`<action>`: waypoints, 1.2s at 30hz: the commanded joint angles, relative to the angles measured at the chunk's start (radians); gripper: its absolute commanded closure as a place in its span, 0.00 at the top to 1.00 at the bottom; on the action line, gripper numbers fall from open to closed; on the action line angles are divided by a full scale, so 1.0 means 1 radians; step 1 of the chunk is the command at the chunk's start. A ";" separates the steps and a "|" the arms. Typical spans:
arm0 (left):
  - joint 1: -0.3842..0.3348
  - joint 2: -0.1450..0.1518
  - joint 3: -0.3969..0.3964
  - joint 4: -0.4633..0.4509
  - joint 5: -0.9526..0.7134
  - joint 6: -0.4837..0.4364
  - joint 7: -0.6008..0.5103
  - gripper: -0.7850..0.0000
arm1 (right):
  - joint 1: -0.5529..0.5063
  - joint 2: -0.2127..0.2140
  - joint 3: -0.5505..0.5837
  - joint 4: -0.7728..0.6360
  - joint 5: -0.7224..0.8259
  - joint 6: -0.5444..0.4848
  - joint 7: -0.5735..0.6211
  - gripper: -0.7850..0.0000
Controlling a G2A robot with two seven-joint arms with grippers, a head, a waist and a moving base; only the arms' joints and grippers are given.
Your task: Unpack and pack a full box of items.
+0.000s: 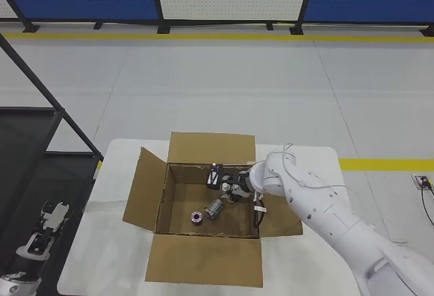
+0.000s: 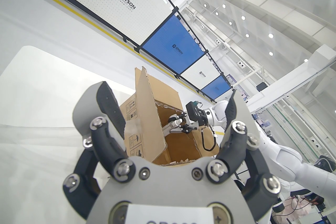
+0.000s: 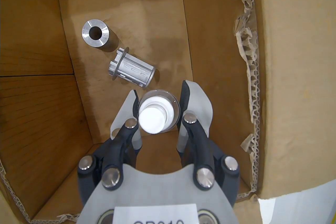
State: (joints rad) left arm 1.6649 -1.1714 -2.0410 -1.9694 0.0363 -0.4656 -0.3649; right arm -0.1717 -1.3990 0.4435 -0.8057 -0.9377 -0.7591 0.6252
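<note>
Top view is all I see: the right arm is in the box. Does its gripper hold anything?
Observer: No, the right gripper is opening around a white plug.
Operator: How do the parts on the box floor lie?
Observer: The short metal tube stands on end, hole up; the ribbed sleeve lies on its side beside it.
Operator: And the left gripper?
Observer: Open and empty, outside the box, facing it.

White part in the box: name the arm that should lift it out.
Right. The right gripper is opening around the white part inside the box; the left gripper is open, well outside it.
</note>
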 commanded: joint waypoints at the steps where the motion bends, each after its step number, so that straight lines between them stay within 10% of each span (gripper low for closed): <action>1: 0.000 0.000 0.000 0.000 0.000 0.000 0.000 1.00 | 0.005 -0.008 -0.002 0.018 -0.003 -0.006 -0.006 0.38; 20: 0.000 0.000 0.000 0.000 0.000 0.000 0.000 1.00 | 0.017 -0.018 0.037 0.027 -0.067 -0.002 -0.044 0.50; 25: 0.000 0.000 0.000 0.000 0.000 0.000 0.000 1.00 | -0.005 0.032 0.115 -0.076 -0.103 -0.035 -0.118 0.65; 27: 0.000 0.000 0.000 0.000 0.000 0.000 0.000 1.00 | -0.033 0.062 0.160 -0.141 -0.125 -0.050 -0.153 1.00; 36: 0.000 0.000 0.000 0.000 0.000 0.000 0.000 1.00 | -0.137 0.137 0.288 -0.321 -0.165 -0.092 -0.199 1.00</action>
State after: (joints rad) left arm 1.6650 -1.1714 -2.0410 -1.9694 0.0363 -0.4656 -0.3649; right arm -0.3100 -1.2617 0.7338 -1.1304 -1.1032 -0.8514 0.4255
